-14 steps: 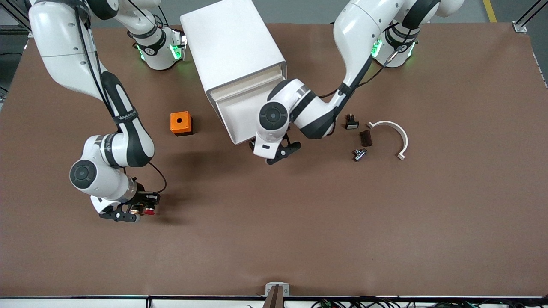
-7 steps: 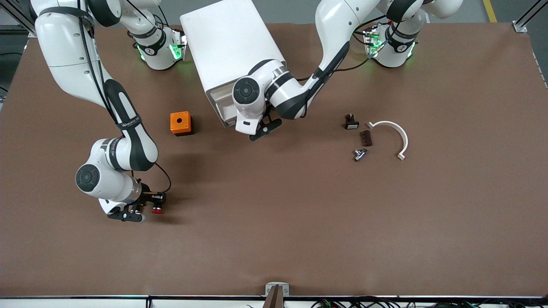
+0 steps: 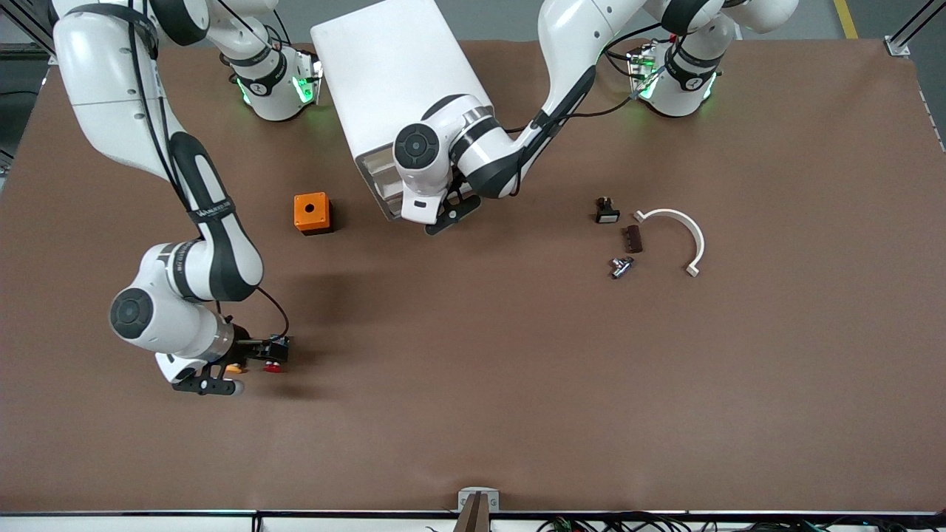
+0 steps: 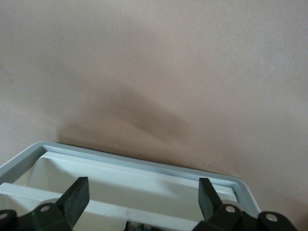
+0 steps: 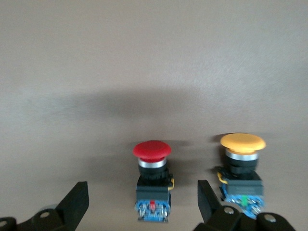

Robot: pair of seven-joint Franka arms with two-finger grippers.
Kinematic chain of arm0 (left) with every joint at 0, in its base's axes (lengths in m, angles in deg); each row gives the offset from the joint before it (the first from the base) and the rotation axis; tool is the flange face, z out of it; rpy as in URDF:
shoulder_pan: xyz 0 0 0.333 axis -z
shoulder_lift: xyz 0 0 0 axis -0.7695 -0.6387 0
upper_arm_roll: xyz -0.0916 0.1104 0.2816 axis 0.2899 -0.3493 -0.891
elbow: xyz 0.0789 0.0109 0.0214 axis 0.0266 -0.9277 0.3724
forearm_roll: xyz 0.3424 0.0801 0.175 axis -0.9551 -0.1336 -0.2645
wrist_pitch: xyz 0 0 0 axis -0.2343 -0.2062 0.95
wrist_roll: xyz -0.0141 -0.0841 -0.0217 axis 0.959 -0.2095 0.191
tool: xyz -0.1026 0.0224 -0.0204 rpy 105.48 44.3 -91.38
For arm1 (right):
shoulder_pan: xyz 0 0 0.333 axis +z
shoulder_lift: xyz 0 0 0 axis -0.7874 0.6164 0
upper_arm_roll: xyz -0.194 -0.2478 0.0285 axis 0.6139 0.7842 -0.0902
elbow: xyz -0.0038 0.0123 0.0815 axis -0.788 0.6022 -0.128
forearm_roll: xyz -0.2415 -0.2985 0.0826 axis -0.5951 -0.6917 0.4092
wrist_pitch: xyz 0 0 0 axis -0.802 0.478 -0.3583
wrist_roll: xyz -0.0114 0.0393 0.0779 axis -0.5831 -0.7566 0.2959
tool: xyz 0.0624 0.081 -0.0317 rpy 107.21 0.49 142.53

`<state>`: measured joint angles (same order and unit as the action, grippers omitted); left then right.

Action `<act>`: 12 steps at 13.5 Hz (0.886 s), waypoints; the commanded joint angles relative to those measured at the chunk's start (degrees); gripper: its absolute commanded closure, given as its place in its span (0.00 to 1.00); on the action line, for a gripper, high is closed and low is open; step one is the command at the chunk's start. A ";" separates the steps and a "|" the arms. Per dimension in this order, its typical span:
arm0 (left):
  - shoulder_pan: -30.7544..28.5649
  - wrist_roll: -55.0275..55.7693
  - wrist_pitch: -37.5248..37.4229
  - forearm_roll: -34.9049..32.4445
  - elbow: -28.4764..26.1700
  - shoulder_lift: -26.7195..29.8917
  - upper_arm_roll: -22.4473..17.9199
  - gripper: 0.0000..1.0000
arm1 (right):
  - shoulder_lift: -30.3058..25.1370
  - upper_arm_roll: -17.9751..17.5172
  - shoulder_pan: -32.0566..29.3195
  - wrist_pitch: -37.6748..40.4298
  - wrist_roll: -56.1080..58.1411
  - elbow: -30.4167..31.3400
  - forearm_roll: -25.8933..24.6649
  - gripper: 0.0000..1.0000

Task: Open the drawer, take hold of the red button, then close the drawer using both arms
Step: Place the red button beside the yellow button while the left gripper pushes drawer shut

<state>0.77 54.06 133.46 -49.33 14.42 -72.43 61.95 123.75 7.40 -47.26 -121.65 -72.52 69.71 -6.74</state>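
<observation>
On the brown table (image 3: 517,369), toward the right arm's end and nearer the front camera than the orange box (image 3: 312,213), lies the red-capped button (image 3: 274,366), and the right wrist view shows it (image 5: 152,180) resting on the surface between the spread fingers of the right gripper (image 5: 142,204), touched by neither. Just beside it lies a second button with an orange-yellow cap (image 5: 242,173), its cap also showing under the right gripper (image 3: 225,369) in the front view. That gripper's jaws stand apart and hold nothing.

The white cabinet (image 3: 395,81) stands near the robots' bases, with its front turned toward the front camera. The drawer (image 3: 380,185) sits partly pulled out at that front, and the left wrist view shows its grey rim and pale inside (image 4: 139,175) right beneath the left gripper (image 4: 142,197). The left gripper (image 3: 443,214) is at the cabinet's front edge, its jaws apart and clamped on nothing.

Toward the left arm's end of the table lie a curved white bracket (image 3: 680,233), a small dark block (image 3: 632,238), a small black part (image 3: 606,211) and a small metal piece (image 3: 621,266), all close together and well apart from the cabinet.
</observation>
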 commanded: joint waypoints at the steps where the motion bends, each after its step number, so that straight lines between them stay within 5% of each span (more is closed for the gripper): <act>1: -2.20 -1.08 0.66 -1.30 -0.50 2.35 -3.22 0.00 | -7.52 1.29 -1.18 5.15 3.93 -0.53 -0.58 0.00; 7: -16.68 -15.13 -0.21 -2.26 -0.32 11.58 -8.25 0.00 | -23.17 3.23 -1.08 17.53 2.72 -0.27 -3.65 0.00; 12: -26.72 -22.77 -9.77 -13.59 -0.32 19.32 -8.25 0.00 | -33.28 3.23 -2.49 28.95 -0.17 -0.27 -5.06 0.00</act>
<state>-24.87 33.88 126.92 -59.11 15.86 -56.70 53.33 94.78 11.35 -48.35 -96.03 -70.30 67.43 -10.99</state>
